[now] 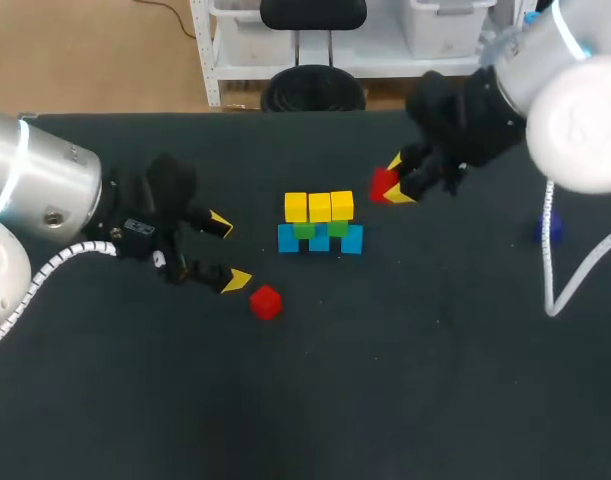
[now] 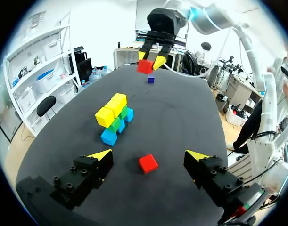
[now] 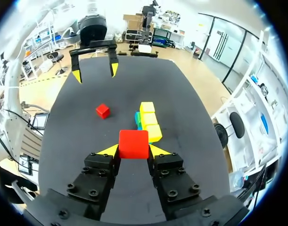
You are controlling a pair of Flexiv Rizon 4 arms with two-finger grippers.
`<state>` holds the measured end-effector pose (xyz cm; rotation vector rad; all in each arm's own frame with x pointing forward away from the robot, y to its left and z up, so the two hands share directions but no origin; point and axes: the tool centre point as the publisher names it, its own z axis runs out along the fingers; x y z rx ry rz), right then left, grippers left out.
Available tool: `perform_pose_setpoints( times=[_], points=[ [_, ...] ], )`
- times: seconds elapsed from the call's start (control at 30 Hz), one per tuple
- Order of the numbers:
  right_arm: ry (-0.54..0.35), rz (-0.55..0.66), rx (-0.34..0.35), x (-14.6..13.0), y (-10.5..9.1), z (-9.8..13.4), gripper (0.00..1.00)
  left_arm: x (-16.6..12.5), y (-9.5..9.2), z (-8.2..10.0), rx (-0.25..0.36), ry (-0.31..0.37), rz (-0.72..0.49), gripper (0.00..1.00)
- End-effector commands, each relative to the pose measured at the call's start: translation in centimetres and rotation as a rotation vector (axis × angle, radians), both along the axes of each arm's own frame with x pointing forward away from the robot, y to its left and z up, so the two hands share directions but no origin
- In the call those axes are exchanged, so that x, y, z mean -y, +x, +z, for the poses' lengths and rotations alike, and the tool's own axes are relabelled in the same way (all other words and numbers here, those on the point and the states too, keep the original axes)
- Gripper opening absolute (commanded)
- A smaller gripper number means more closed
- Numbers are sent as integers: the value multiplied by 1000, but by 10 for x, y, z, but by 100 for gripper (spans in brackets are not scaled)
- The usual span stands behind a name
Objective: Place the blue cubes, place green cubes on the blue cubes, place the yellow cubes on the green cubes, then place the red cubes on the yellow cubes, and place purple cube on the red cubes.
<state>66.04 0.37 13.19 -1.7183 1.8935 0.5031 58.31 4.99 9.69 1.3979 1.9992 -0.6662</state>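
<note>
I've got the right gripper (image 1: 396, 180) clamped on a red cube (image 1: 382, 184) upper right of centre, meant for the yellow cubes (image 1: 319, 207); the left gripper (image 1: 228, 252) sits open by the spare red cube (image 1: 266, 301).

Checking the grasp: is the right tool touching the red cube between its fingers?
Touching. Right wrist view: the right tool presses yellow tips against both sides of the red cube.

Cube stack (image 1: 320, 223) mid worktop (image 1: 405, 380) blocks direct line across. Right gripper (image 1: 396, 180), red cube (image 1: 382, 183) in fingers (image 3: 108, 150), hangs close at its right; loose red cube (image 1: 266, 301) lies just ahead of left gripper (image 1: 228, 253). Room on stack's near side.
</note>
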Motion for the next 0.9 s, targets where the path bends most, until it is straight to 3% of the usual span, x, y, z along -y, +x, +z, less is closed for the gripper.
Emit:
perform_pose_setpoints(
  times=[0.03,0.43,0.9],
  points=[
    [5,8,-7,0,3,0,0,0,0,-1,2,-4,-1,100],
    [-15,-21,-6,3,6,-3,0,0,0,-1,2,-4,-1,100],
    [-77,57,-59,-24,20,-24,0,0,0,-1,2,-4,-1,100]
  ],
)
